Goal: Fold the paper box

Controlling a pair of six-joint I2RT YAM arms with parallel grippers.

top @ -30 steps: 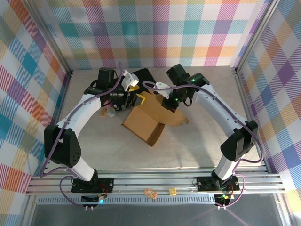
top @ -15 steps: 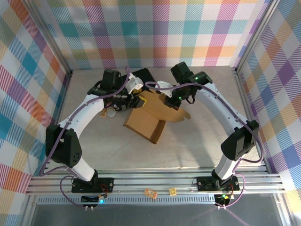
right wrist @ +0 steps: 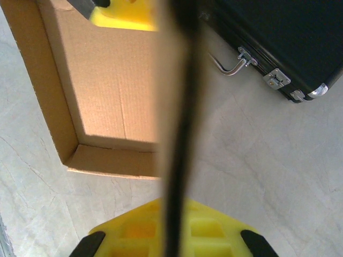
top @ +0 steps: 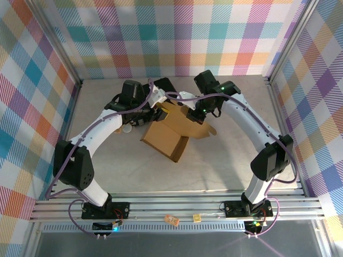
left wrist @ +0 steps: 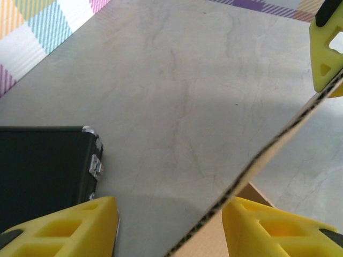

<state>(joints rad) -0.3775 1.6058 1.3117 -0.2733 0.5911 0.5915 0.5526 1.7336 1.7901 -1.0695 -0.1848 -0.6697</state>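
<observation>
The paper box (top: pixel 165 138) is a brown cardboard sheet partly set up into a shallow tray in mid-table, with a flap raised at its far side. My right gripper (top: pixel 196 114) is shut on that flap, which runs edge-on (right wrist: pixel 179 107) up from the closed yellow fingers (right wrist: pixel 134 230). The tray's inside (right wrist: pixel 107 91) lies to the left of it. My left gripper (top: pixel 156 111) stands open at the box's far left corner. A cardboard edge (left wrist: pixel 278 139) crosses diagonally between its fingers (left wrist: pixel 59 227), nearer the right one.
A black hard case (top: pixel 163 85) with metal latches (right wrist: pixel 276 77) lies just behind the box, close to both grippers. A white cap (top: pixel 126 128) and a small tan piece (top: pixel 116 127) sit left of the box. The checked walls enclose the table.
My left gripper has moved right, up to the box's raised flap. The right gripper has shifted slightly toward the far side, still holding the flap; the box has turned a little.
</observation>
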